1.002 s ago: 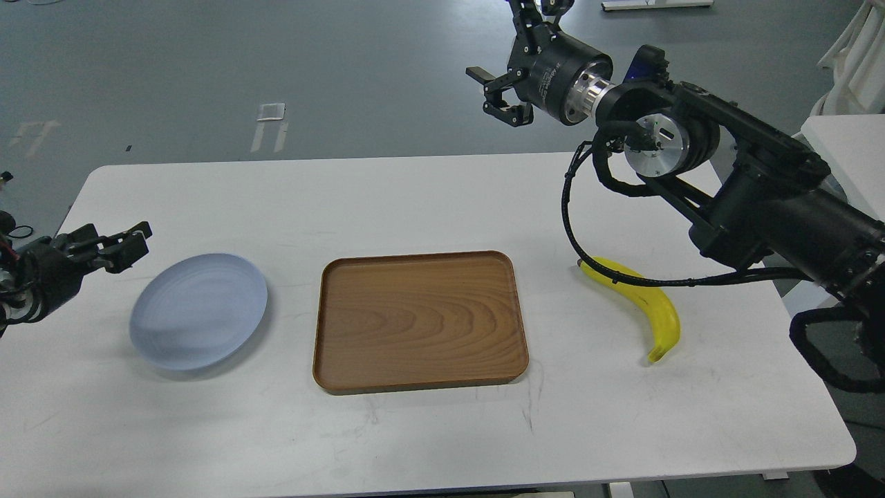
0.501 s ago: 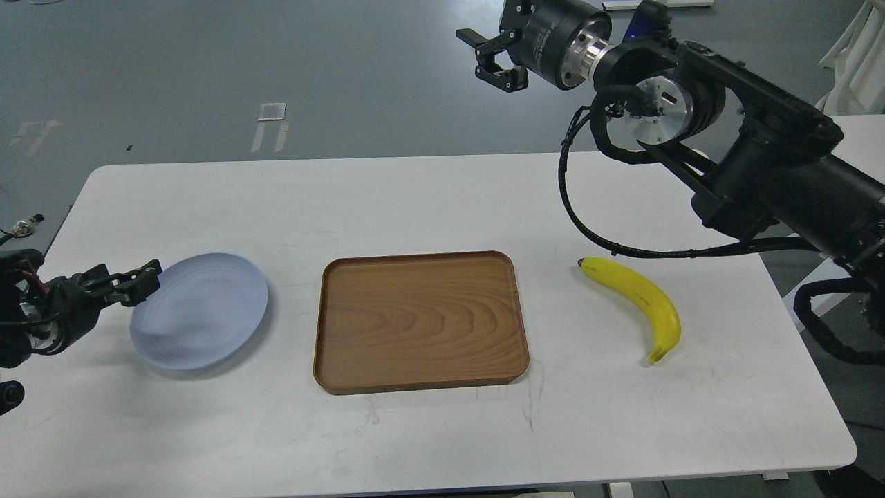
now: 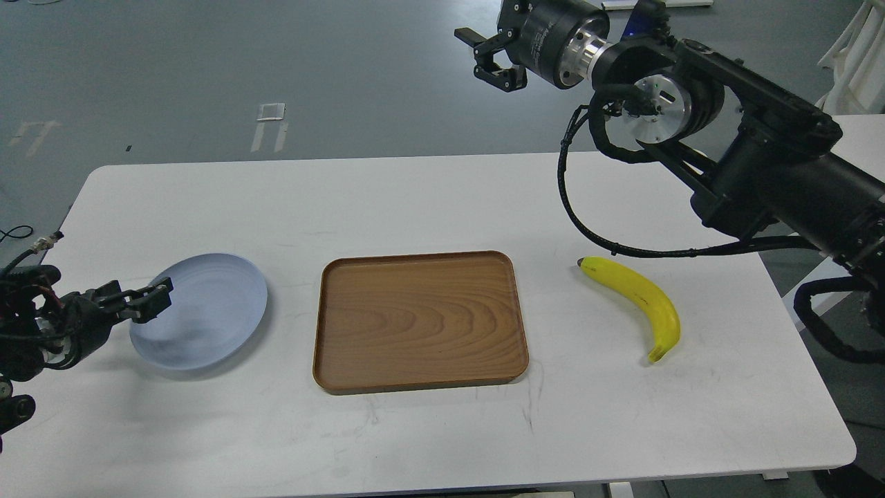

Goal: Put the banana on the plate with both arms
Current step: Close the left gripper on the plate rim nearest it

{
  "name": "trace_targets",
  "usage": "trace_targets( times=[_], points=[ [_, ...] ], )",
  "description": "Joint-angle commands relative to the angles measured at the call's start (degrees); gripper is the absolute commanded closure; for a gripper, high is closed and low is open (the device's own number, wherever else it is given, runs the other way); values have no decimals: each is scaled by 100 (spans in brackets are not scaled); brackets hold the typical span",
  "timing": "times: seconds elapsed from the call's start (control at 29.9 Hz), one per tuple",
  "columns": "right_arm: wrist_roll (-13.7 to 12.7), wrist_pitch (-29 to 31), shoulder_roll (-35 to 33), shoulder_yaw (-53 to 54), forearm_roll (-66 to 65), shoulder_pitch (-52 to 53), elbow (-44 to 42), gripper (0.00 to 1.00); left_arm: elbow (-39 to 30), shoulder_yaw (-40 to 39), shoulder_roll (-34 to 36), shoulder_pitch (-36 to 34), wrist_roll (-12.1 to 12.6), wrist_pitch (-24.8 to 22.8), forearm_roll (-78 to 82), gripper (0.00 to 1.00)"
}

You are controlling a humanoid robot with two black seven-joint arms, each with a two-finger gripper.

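The yellow banana [image 3: 639, 297] lies on the white table [image 3: 429, 200] at the right, its dark tip pointing to the tray. The pale blue-grey plate [image 3: 207, 311] lies at the left. My left gripper [image 3: 153, 299] reaches in low from the left and hangs over the plate's left rim; its fingers look apart and hold nothing. My right gripper [image 3: 492, 57] is high above the table's far edge, well back from the banana, open and empty; its upper part is cut off by the view's top edge.
A brown wooden tray [image 3: 415, 384] lies between the plate and the banana. My right arm's black cable [image 3: 588, 232] hangs down just behind the banana. The table's right edge is close to the banana.
My left gripper has moved down and to the right, from beside the plate to over its left rim. My right gripper rose and shifted a little left; its cable lifted off the banana.
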Motion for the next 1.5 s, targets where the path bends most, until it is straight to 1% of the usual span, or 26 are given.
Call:
trace_targets(
  times=[0.0,0.03,0.1,0.17,0.4,0.6,0.77,0.8,0.83,0.87,0.9,0.97,1.0,1.04,1.07,1.1,1.14,1.17,1.47],
  points=[
    [7,-3,-35,0,0,-18,1,0,551,55,-259,-2,-62,-11,-8,13],
    [7,-3,-35,0,0,-18,1,0,648,63,-321,-2,-80,-11,-8,13],
    [7,-3,-53,0,0,-18,1,0,807,72,-383,16,-211,-20,-17,13],
    [7,6,-53,0,0,-36,1,0,807,72,-401,25,-440,-20,-17,13],
    [7,-3,-53,0,0,-71,10,0,851,90,-392,16,-467,-38,-78,14],
    [7,-3,-141,0,0,-115,28,0,886,90,-375,165,-484,-46,-96,28],
    [15,-3,-176,0,0,-124,28,0,904,90,-348,200,-616,-46,-96,28],
    [15,-3,-176,0,0,-124,28,0,913,90,-348,201,-634,-46,-105,29],
    [15,-3,-176,0,0,-132,28,0,913,90,-348,201,-643,-46,-105,39],
    [15,-3,-176,0,0,-150,28,0,913,90,-348,209,-651,-46,-105,46],
    [15,-11,-176,0,0,-176,28,0,904,90,-357,209,-686,-46,-105,59],
    [15,-11,-176,0,0,-185,37,0,904,90,-357,218,-757,-46,-96,70],
    [15,-11,-176,0,0,-185,37,0,904,90,-357,218,-800,-46,-87,80],
    [15,-11,-176,0,0,-185,37,0,904,90,-357,218,-810,-38,-78,87],
    [15,-11,-176,0,0,-185,37,0,904,90,-348,218,-810,-38,-78,89],
    [15,-11,-176,0,0,-185,37,0,904,90,-348,218,-818,-38,-78,96],
    [15,-11,-176,0,0,-185,37,0,904,90,-348,218,-818,-38,-78,96],
    [15,-11,-176,0,0,-185,37,0,904,90,-339,218,-818,-38,-78,100],
    [42,-38,-176,0,0,-185,37,0,904,125,-322,192,-818,24,-78,100]
  ],
)
